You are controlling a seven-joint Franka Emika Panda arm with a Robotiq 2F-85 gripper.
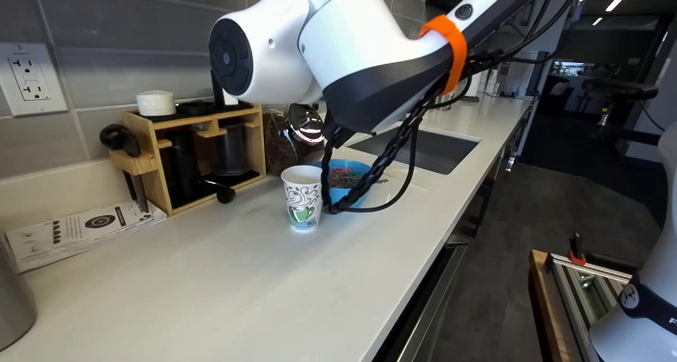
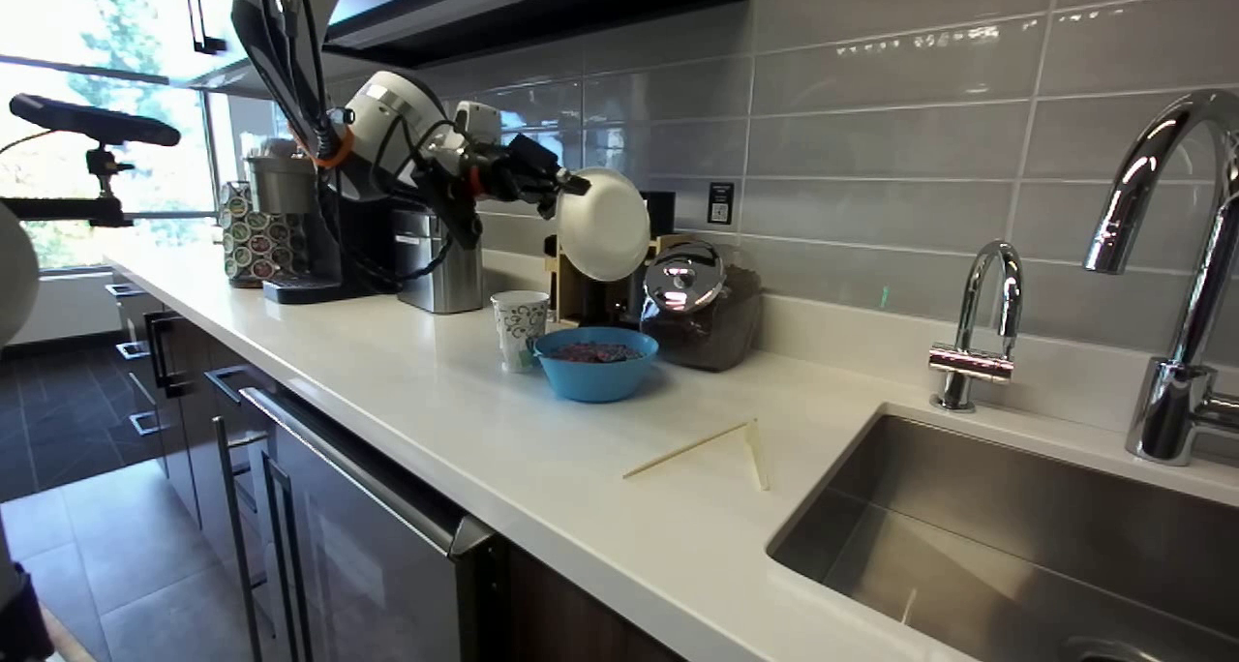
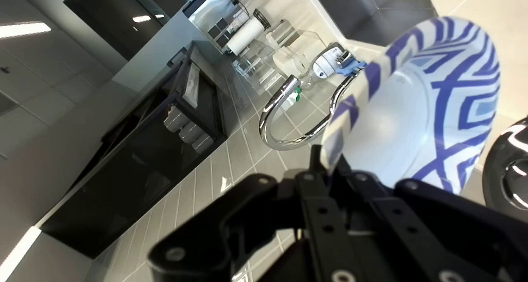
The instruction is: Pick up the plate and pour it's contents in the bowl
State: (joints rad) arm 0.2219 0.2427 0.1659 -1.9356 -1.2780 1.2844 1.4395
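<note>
My gripper [image 2: 573, 184] is shut on the rim of the plate [image 2: 605, 225] and holds it tilted, almost on edge, above the bowl. In the wrist view the fingertips [image 3: 330, 160] pinch the near rim of the plate [image 3: 392, 125]; its blue-and-white zigzag rim and white centre show, with no bits on the visible face. In an exterior view the arm hides the gripper and plate. The bright blue bowl [image 2: 595, 381] stands upright on the counter, also seen partly behind cables [image 1: 339, 194]. The contents, dark red and purple bits [image 2: 595, 352], lie inside the bowl.
A white patterned cup [image 2: 518, 328] stands beside the bowl. A jar with a shiny lid [image 2: 711, 304] and a wooden organizer [image 1: 211, 155] are near the wall. The sink [image 2: 871, 449] and taps [image 2: 978, 357] are to one side. The arm's cables [image 1: 370, 177] hang low by the bowl and cup.
</note>
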